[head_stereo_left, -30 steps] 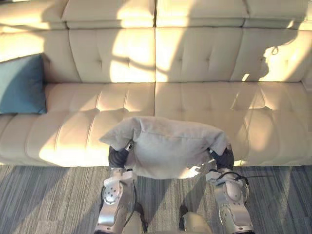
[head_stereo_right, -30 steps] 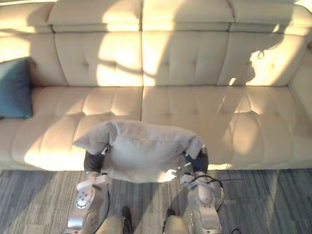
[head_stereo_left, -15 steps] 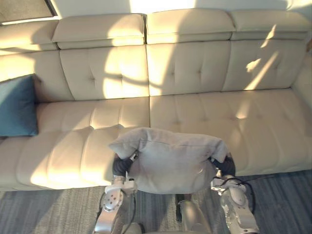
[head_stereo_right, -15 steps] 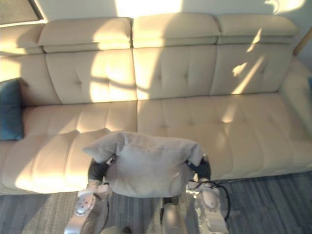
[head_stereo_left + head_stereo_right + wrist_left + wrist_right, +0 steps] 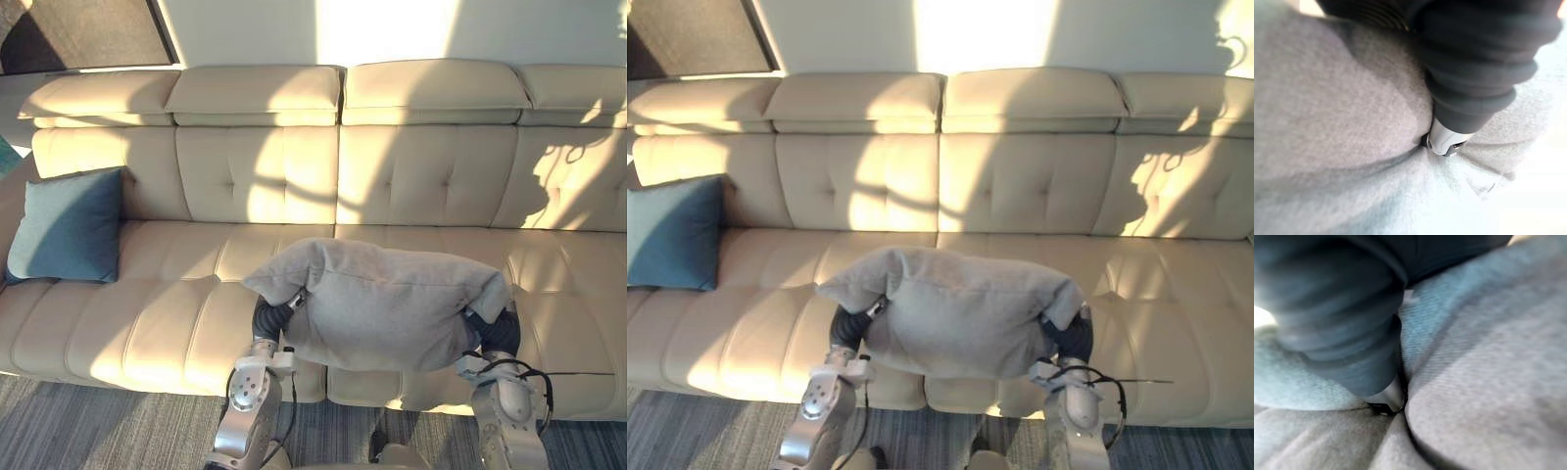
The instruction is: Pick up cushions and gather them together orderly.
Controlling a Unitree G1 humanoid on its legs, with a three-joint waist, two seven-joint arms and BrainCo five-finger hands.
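Partway: the grey cushion [image 5: 392, 304] hangs over the sofa [image 5: 147, 313] between the left robot hand [image 5: 269, 315] and right robot hand [image 5: 495, 333], whose grip I cannot tell, well apart from the blue cushion [image 5: 69, 227]; bringing them together remains.

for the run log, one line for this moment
carry: grey cushion between left hand and right hand | facing: beige sofa | blue cushion: sofa's left end
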